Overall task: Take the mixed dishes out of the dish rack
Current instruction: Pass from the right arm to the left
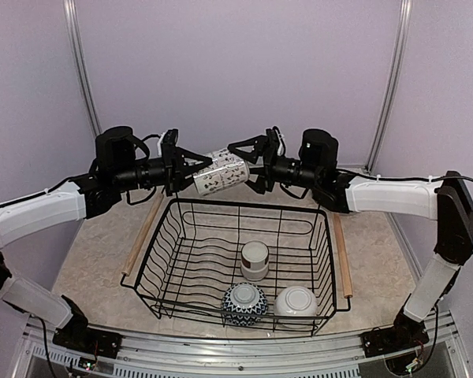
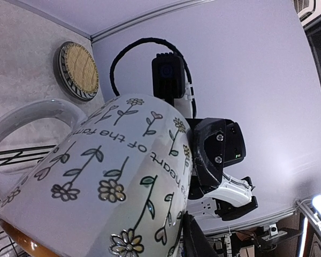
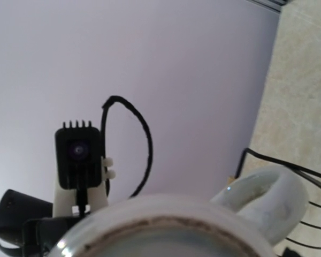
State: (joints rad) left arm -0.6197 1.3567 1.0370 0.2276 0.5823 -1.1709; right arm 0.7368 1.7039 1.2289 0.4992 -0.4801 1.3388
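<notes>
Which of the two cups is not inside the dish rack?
The tall patterned cup, held sideways in the air; the white cup with brown band sits inside the dish rack.

The pale marbled worktop (image 1: pixel 102 244) carries the black wire rack (image 1: pixel 244 201) near its middle and a striped plate (image 2: pixel 59 67) near the wall.

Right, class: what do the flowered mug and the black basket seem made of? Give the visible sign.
Flowered mug: probably glazed ceramic, given its glossy highlights and printed flowers. Black basket: likely coated metal wire, judging by thin, evenly black rods.
</notes>
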